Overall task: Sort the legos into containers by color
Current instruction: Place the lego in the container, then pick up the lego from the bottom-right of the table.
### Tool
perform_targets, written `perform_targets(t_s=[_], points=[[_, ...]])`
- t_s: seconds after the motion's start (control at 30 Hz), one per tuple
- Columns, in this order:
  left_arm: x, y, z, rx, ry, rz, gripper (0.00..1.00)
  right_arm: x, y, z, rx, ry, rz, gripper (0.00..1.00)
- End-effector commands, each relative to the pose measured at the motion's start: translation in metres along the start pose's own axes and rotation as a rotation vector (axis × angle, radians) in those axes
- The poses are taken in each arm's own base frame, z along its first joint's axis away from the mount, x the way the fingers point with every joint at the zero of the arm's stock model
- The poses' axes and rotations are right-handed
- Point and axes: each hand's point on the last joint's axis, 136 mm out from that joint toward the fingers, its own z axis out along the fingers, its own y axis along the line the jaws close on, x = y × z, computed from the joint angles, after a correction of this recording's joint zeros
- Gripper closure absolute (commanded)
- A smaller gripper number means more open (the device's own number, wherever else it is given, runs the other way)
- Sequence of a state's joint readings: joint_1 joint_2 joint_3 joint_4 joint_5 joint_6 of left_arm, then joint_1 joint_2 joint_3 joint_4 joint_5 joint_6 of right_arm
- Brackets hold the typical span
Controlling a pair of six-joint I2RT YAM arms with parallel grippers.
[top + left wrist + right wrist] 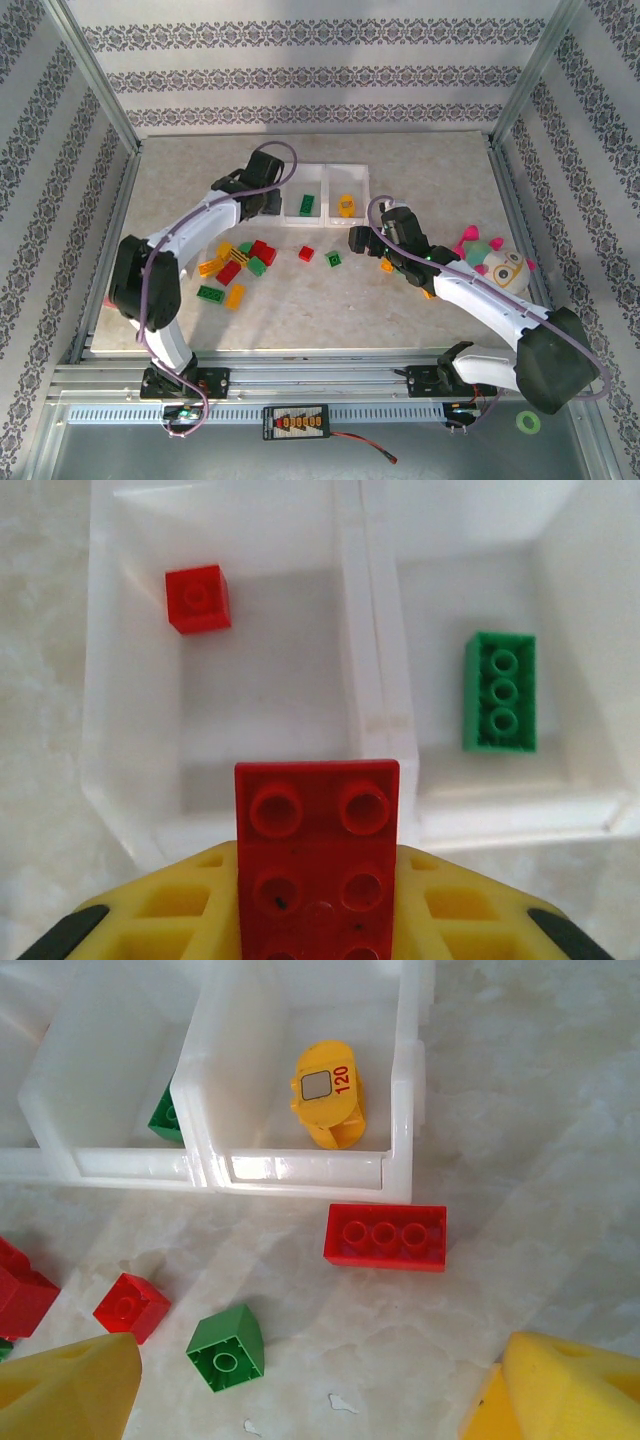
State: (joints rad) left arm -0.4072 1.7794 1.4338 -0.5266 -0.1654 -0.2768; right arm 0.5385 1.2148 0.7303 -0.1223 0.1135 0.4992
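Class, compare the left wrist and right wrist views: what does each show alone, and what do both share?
Left wrist view: the left claw shut on a red brick, plus a small red brick inside the white bins. Right wrist view: a yellow piece marked 120 and a red three-stud brick outside the bins. Shared: the green brick and the bins.

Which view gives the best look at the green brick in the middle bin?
Left wrist: the green brick lies whole and unobstructed, three studs clear. Right wrist catches just a corner of it past the wall of the middle bin; top external shows it as a small green patch.
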Motion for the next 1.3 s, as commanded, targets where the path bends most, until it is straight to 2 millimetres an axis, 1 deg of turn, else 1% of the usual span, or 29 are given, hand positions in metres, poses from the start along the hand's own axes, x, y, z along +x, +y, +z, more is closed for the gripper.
perform_targets(t_s=[0.0,0.13,0.27,0.4,0.5,0.57,0.67,0.73,0.8,0.9,1.0,1.1,1.2,1.27], points=[[-0.016,0.011,0.022,-0.020,0.002,0.020,0.69,-0.015,0.004,-0.002,-0.018,-0.036,0.020,0.07],[-0.028,0.017,0.046,-0.016,0.017,-0.008,0.69,-0.013,0.002,-0.005,-0.014,-0.040,0.025,0.06],[-0.028,0.025,0.070,-0.028,0.056,-0.020,0.69,-0.010,-0.001,-0.007,-0.006,-0.041,0.029,0.06],[-0.025,0.025,0.082,-0.018,0.087,-0.034,0.68,-0.011,-0.003,-0.011,-0.001,-0.050,0.031,0.06],[-0.028,0.025,0.080,-0.017,0.078,-0.046,0.59,-0.012,-0.005,-0.014,0.004,-0.057,0.032,0.05],[-0.032,0.025,0.075,-0.018,0.065,-0.043,0.47,-0.013,-0.006,-0.016,0.007,-0.060,0.028,0.05],[-0.039,0.028,0.062,-0.017,0.043,-0.036,0.33,-0.011,-0.010,-0.019,0.024,-0.056,0.018,0.05],[-0.044,0.026,0.050,-0.001,0.014,-0.030,0.27,-0.009,-0.015,-0.021,0.046,-0.052,0.015,0.05],[-0.049,0.021,0.038,0.046,-0.034,-0.026,0.21,-0.006,-0.023,-0.022,0.077,-0.042,0.019,0.05],[-0.056,0.002,0.014,0.152,-0.128,0.011,0.14,0.001,-0.035,-0.024,0.124,-0.018,0.025,0.05],[-0.059,-0.024,-0.014,0.257,-0.237,0.088,0.08,0.011,-0.052,-0.026,0.207,0.029,0.040,0.05],[-0.052,-0.054,-0.042,0.372,-0.319,0.180,0.05,0.021,-0.064,-0.028,0.265,0.079,0.050,0.06],[-0.034,-0.088,-0.068,0.474,-0.417,0.327,0.03,0.032,-0.074,-0.026,0.300,0.138,0.080,0.07],[-0.014,-0.114,-0.085,0.559,-0.465,0.459,0.03,0.039,-0.077,-0.022,0.297,0.184,0.094,0.08]])
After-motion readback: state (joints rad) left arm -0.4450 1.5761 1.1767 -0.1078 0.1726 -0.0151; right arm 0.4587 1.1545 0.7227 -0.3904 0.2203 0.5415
